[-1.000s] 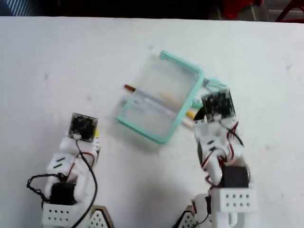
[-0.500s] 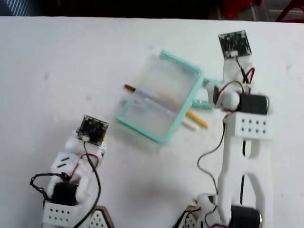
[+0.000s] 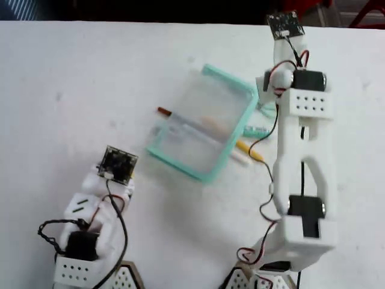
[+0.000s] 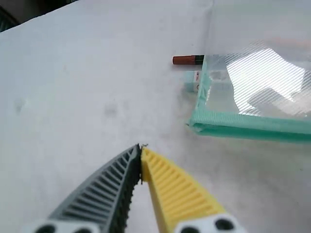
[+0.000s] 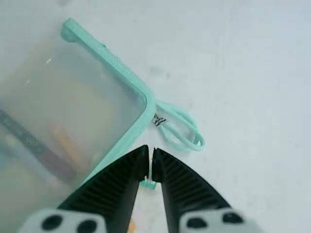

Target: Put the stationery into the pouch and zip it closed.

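Note:
The clear pouch (image 3: 204, 123) with a teal border lies flat mid-table, its teal loop strap (image 5: 182, 128) trailing from one corner. A red-capped pen (image 3: 163, 111) pokes out at its left edge, next to a small teal-and-white item (image 4: 192, 80). A yellow pen (image 3: 249, 150), a white stick (image 3: 240, 158) and a teal pen (image 3: 255, 129) lie along its right edge. My right arm (image 3: 301, 102) stretches far out beside that edge. Its gripper (image 5: 151, 153) hangs shut above the pouch's corner near the strap. My left gripper (image 4: 141, 148) is shut and empty, off the pouch's near-left corner (image 4: 194, 124).
The white table (image 3: 72, 72) is bare to the left and behind the pouch. My left arm (image 3: 99, 198) stays folded at the front left. The table's far edge (image 3: 150, 21) meets a dark background.
My right arm has swung from a folded pose at the front to a long reach toward the far side, beside the pouch's right edge. My left arm barely moved.

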`<move>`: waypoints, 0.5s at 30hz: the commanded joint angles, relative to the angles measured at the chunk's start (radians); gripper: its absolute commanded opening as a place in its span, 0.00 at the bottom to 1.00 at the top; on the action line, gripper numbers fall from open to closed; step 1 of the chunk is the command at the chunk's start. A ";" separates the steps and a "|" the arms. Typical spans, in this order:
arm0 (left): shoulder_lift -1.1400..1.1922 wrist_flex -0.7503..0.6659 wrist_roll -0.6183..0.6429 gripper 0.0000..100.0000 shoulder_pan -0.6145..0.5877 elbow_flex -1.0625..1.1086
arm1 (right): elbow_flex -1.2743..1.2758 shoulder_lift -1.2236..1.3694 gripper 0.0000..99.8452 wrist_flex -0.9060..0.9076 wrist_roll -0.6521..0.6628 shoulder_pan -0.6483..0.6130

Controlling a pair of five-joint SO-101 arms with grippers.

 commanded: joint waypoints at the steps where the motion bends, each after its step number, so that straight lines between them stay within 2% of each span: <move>1: -0.008 -0.018 -0.003 0.02 0.022 -0.003 | -0.130 0.099 0.02 -0.108 -0.052 -0.019; 7: -0.008 -0.014 -0.008 0.02 0.045 -0.003 | -0.276 0.338 0.02 -0.354 -0.172 -0.012; 15: -0.008 -0.020 -0.008 0.02 0.047 -0.003 | -0.479 0.644 0.02 -0.367 -0.359 -0.019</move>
